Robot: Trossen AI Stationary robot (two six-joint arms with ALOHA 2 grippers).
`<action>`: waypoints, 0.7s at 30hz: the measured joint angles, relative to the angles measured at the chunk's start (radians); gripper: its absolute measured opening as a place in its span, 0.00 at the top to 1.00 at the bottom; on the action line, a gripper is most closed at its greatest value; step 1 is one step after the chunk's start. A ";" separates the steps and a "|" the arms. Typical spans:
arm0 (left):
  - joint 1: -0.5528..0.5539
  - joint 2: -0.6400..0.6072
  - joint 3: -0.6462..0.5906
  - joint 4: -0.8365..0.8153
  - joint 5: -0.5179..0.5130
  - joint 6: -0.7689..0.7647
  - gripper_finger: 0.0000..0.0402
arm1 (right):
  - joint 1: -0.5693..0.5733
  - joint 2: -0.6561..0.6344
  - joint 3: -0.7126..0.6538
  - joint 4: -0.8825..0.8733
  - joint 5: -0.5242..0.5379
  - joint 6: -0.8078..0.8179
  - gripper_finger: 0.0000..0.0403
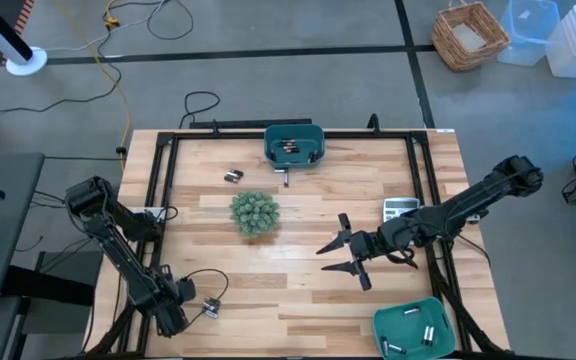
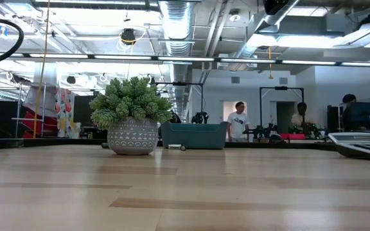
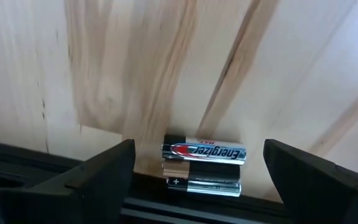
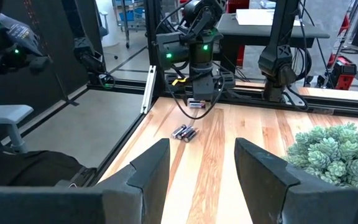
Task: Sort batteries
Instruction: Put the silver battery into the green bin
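Observation:
In the left wrist view, three batteries lie side by side on the wood by the table's black frame. My left gripper points down over them, open, with one finger on either side and clear of them. The right wrist view shows those three under the left gripper, and another three nearer. My left gripper is at the table's near left corner. More batteries lie at the far left. My right gripper hangs open over mid-table, holding nothing.
A teal bin with batteries stands at the far middle, another at the near right corner. A potted plant stands mid-table and a grey calculator at the right. Black rails frame the table.

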 joint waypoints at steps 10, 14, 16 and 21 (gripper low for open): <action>-0.005 0.000 -0.001 0.022 0.000 -0.008 0.10 | 0.006 0.000 0.000 0.000 0.000 0.000 0.52; -0.010 0.000 -0.001 0.021 -0.012 -0.007 0.10 | 0.006 0.000 0.000 0.000 -0.001 -0.001 0.52; -0.014 0.011 -0.001 0.022 -0.010 -0.007 0.10 | 0.006 0.000 0.000 0.000 -0.001 -0.001 0.52; -0.022 0.072 0.000 0.034 0.013 0.010 0.10 | 0.006 0.000 0.000 0.000 -0.001 0.000 0.52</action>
